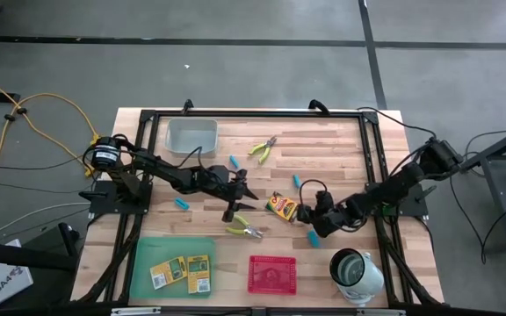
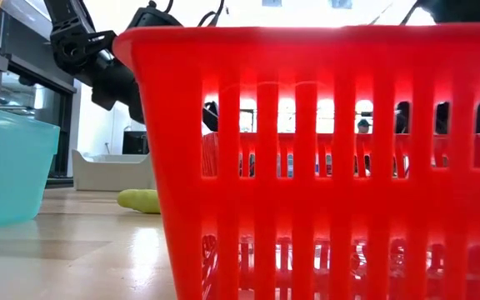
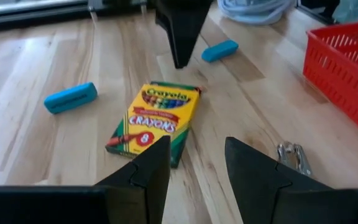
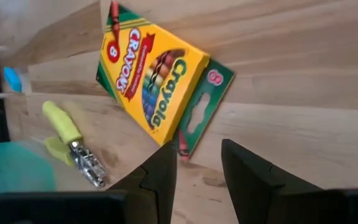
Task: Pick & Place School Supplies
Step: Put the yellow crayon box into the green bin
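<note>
The near edge of the table (image 1: pixel 104 254) carries three containers. The green tray (image 1: pixel 144 263) sits at near left and holds two crayon boxes (image 1: pixel 183 273). The red basket (image 1: pixel 272 274) stands at near centre. The white-and-metal cup (image 1: pixel 356 272) lies at near right.

Just beyond the green tray, one plier-like tool (image 1: pixel 245 231) lies flat on the wood. The third crayon box (image 1: pixel 280 207) lies flat at mid-table, between the two grippers, touching neither.

The right gripper (image 1: pixel 309 213) points at the third crayon box from the right side; its fingers (image 4: pixel 160 173) are spread with nothing between them. A light-blue piece (image 1: pixel 313 238) lies just beside this gripper on its near side.

The left gripper (image 1: pixel 246 195) sits left of the box, close to the plier-like tool; its fingers (image 3: pixel 148 171) are also spread and empty.

Another light-blue piece (image 1: pixel 183 203) lies on the near side of the left arm. Two further pieces lie farther back, one at (image 1: pixel 234 162) and one at (image 1: pixel 296 180).

The second plier-like tool (image 1: pixel 263 149) rests toward the far side. The clear tray (image 1: pixel 191 134) stands at far left.
</note>
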Robot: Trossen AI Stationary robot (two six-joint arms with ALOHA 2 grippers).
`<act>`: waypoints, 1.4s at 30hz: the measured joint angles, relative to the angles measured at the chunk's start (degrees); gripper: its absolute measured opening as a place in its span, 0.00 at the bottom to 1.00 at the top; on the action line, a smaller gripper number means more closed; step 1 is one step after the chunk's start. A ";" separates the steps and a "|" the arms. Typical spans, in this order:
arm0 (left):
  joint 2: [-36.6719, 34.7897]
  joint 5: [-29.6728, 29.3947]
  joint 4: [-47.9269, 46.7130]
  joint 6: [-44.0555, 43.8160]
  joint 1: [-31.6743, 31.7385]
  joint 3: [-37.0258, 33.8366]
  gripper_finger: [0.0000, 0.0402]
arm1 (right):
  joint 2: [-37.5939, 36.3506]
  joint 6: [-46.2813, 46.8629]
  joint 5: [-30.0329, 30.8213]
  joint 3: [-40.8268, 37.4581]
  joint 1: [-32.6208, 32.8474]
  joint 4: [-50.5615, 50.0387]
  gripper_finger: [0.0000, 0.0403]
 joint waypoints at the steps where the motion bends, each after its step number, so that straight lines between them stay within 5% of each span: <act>1: 0.00 0.01 0.54 0.00 0.02 0.00 0.37 | 0.00 -0.45 -0.45 0.00 -0.38 0.44 0.29; 24: 3.54 2.06 -2.54 1.57 3.19 0.87 0.37 | 5.44 -4.24 -4.95 0.00 -3.70 8.60 0.29; 42: 13.00 6.33 -8.17 1.23 3.70 10.27 0.37 | 5.55 -5.04 -3.77 0.00 -3.63 8.62 0.29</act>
